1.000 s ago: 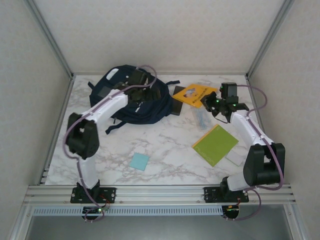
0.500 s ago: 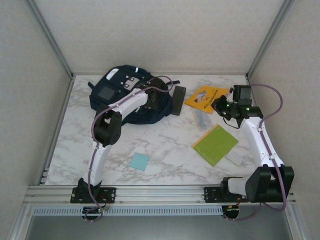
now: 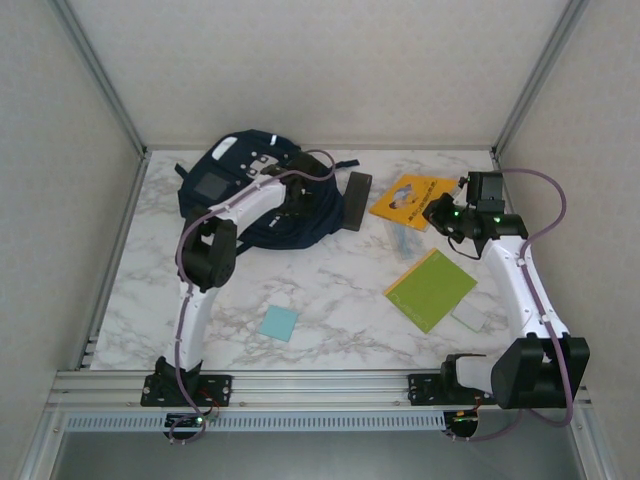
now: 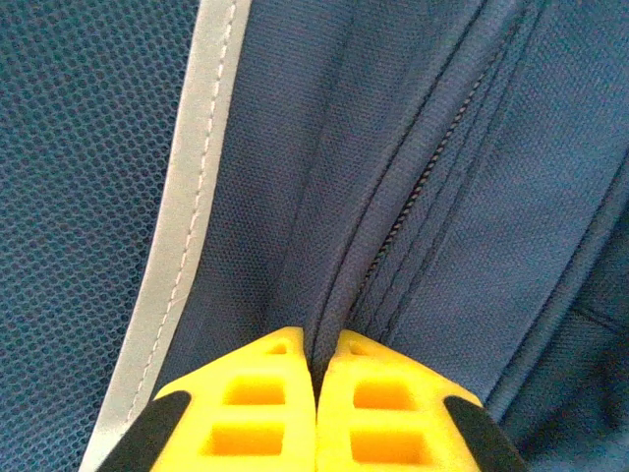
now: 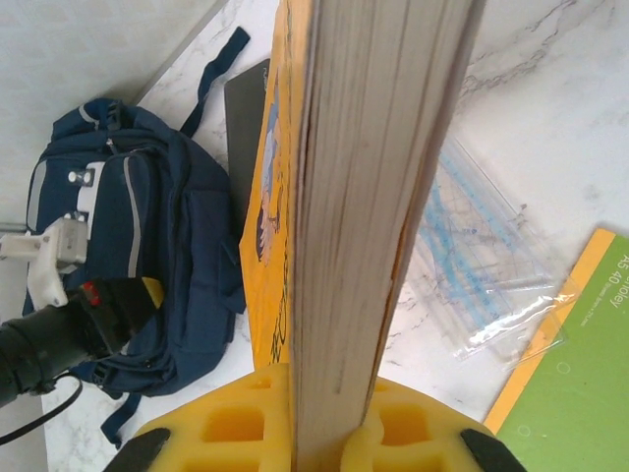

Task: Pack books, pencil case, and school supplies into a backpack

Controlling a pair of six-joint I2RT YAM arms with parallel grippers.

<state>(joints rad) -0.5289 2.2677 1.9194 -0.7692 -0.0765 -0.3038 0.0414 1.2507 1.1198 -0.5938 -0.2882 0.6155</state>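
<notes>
The left hand (image 4: pixel 316 346) is pressed together on a fold of the navy backpack (image 4: pixel 442 246) beside its zip, upper left on the desk (image 3: pixel 340 290). The right hand (image 5: pixel 329 383) is clamped on the orange-yellow book (image 5: pixel 373 147), upper right. The dark pencil case (image 3: pixel 355 187) lies just right of the backpack, and the lime green book (image 3: pixel 431 288) lies lower right.

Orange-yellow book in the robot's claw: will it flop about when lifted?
Probably not much: the orange-yellow cartoon-covered book shows a straight page edge in the right gripper. It looks thick, so likely fairly heavy. Pinched at one edge only, it might swing or slip.
</notes>
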